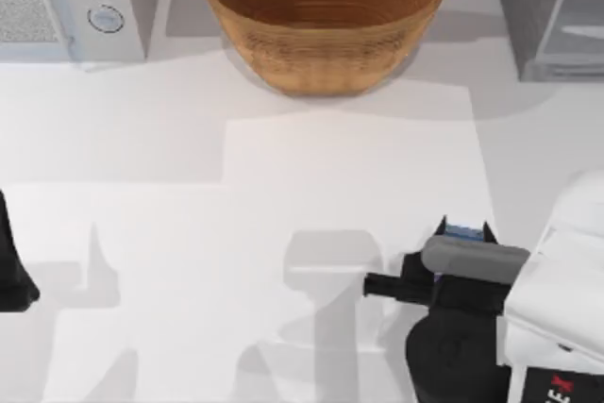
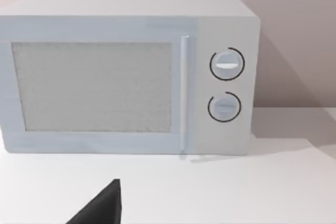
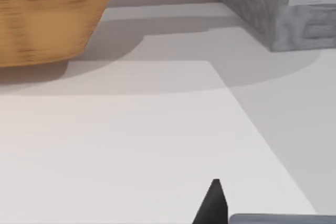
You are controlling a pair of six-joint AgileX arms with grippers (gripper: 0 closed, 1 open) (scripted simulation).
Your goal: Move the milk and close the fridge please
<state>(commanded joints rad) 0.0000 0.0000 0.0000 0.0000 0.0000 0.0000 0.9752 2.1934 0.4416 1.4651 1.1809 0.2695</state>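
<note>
Blue-topped milk (image 1: 462, 231) under right tool (image 1: 463, 227).

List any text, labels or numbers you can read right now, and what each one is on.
Nothing can be read.
Fridge: a pale label panel with faint lines, too blurred to read.
Right arm: a red mark on its black base, cut off, not legible.
Microwave: two round knobs, no numbers or markings visible.
Milk at the right pincer: its blue top shows no lettering.

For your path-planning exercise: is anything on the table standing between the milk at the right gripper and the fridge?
Nothing visible does. The milk sits at the right gripper; bare table lies between it and the fridge. The wicker bowl stands aside.
</note>
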